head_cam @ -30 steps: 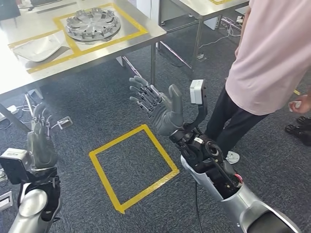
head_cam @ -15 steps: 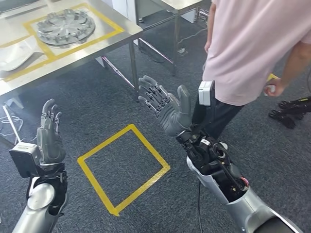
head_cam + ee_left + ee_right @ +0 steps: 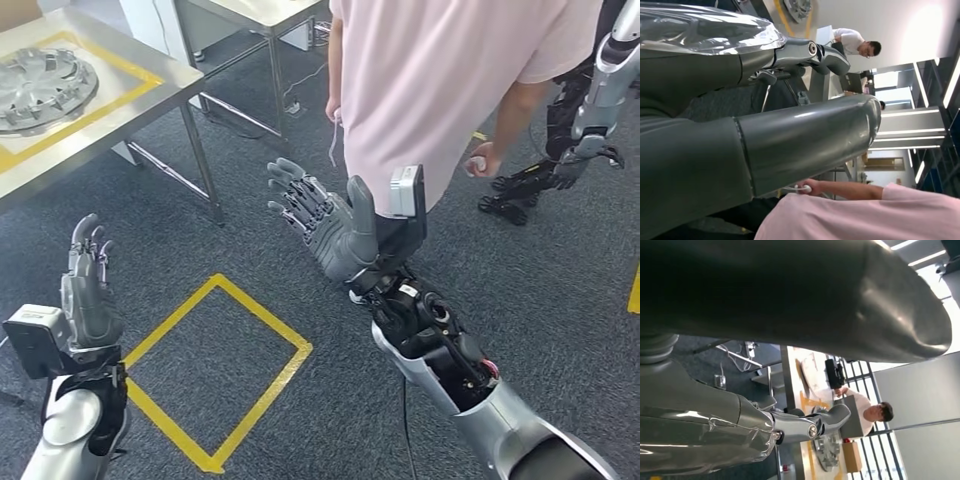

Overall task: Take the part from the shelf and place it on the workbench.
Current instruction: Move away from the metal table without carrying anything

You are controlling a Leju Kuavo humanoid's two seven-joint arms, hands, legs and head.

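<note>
A silver wheel cover (image 3: 41, 88) lies inside a yellow tape frame on the steel workbench (image 3: 113, 125) at the far left. My left hand (image 3: 89, 285) is raised at the lower left, fingers up and apart, holding nothing. Over the carpet in the middle, my right hand (image 3: 324, 222) is stretched forward palm up with spread fingers, also empty. Both hands are well away from the workbench. In the wrist views the left hand (image 3: 806, 135) and right hand (image 3: 791, 295) are seen close up, with the wheel cover (image 3: 826, 452) far behind.
A person in a pink shirt (image 3: 445, 90) stands just beyond my right hand. Another robot's silver arm (image 3: 604, 90) hangs at the far right. A yellow tape square (image 3: 219, 370) marks the carpet between my arms. A second table (image 3: 256, 12) stands behind.
The camera has turned right: the workbench and floor square have slid left, and the person now stands nearer the middle. Both hands keep the same pose and stay empty.
</note>
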